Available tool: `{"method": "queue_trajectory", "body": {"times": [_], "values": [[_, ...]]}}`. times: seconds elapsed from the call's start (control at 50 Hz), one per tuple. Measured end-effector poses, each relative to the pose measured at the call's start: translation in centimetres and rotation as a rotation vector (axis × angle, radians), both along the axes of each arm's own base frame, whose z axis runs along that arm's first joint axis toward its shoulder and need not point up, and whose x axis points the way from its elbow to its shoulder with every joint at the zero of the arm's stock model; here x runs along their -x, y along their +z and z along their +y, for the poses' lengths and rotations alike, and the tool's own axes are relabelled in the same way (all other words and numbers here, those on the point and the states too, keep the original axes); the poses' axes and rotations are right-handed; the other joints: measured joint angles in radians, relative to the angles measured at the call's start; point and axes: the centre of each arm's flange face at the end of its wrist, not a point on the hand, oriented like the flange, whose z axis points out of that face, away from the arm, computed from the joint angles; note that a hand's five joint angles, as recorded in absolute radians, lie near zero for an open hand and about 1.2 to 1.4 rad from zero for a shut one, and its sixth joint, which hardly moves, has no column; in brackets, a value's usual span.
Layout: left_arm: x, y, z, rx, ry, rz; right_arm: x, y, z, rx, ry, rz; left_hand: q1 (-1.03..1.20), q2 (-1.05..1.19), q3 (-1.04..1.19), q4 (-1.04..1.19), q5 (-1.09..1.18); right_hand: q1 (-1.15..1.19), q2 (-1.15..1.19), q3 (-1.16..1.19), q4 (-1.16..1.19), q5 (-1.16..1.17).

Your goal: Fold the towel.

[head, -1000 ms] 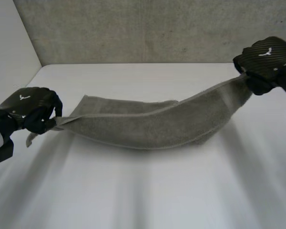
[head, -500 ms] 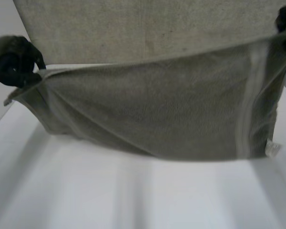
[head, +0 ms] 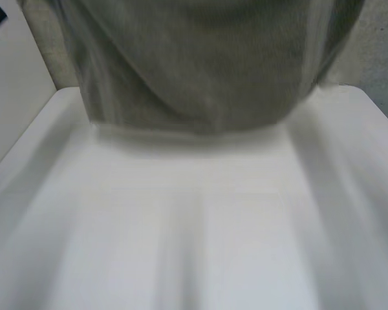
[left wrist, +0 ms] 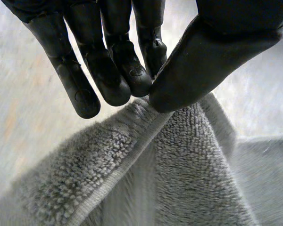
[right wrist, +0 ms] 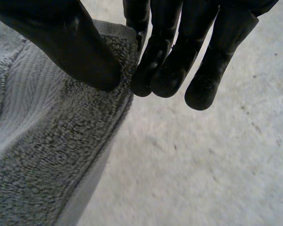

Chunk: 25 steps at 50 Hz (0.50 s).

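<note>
Above the far part of the white desk (head: 194,232) hangs the grey terry-cloth towel (head: 200,64), spread wide in the head view and falling in soft vertical folds. Its lower edge lies close over the desk's far end, and whether it touches the surface cannot be told. Behind it stands a grey concrete wall (head: 375,51).

At the left wrist, the black left hand (left wrist: 212,47) is clamped on the towel. Its thumb presses the flat hemmed edge against the fingertips (left wrist: 134,77) of the straight fingers, and the looped pile drops away below the pinch.

At the right wrist, the black right hand (right wrist: 61,42) likewise pinches the towel, near a corner. The thumb is on one face of the cloth and the fingers (right wrist: 165,66) on the other, with the hem running down from the grip.
</note>
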Motion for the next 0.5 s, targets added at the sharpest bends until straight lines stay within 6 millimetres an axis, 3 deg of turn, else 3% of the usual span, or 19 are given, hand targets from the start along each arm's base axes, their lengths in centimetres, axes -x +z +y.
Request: {"method": "queue_trajectory", "body": {"times": [0.04,0.12,0.26,0.38,0.5], "values": [[-0.2,0.2,0.0,0.007,-0.031,0.023,0.1,-0.3,0.0,-0.024,0.043,0.004,0.0,0.0,0.0,0.0,0.0,0.0,0.0,0.0,0.0,0.0],[-0.8,-2.1,-0.5,-0.058,-0.087,0.028,-0.1,-3.4,-0.3,-0.146,0.124,0.096,0.0,0.0,0.0,0.0,0.0,0.0,0.0,0.001,0.0,0.0],[-1.9,-11.3,-0.9,-0.265,-0.121,-0.078,0.5,-12.8,-0.5,-0.402,0.165,0.367,0.0,0.001,0.0,0.0,0.0,0.0,0.0,0.001,0.0,0.0],[-3.3,-19.0,1.3,-0.385,-0.119,-0.24,2.1,-20.2,1.5,-0.554,0.17,0.582,0.0,0.001,0.0,0.0,0.0,0.0,0.0,0.001,0.0,0.0],[-4.2,-21.6,4.0,-0.438,-0.126,-0.342,3.9,-22.3,3.1,-0.59,0.155,0.646,0.0,0.001,0.0,0.0,0.0,0.0,0.0,0.001,0.0,0.0]]}}
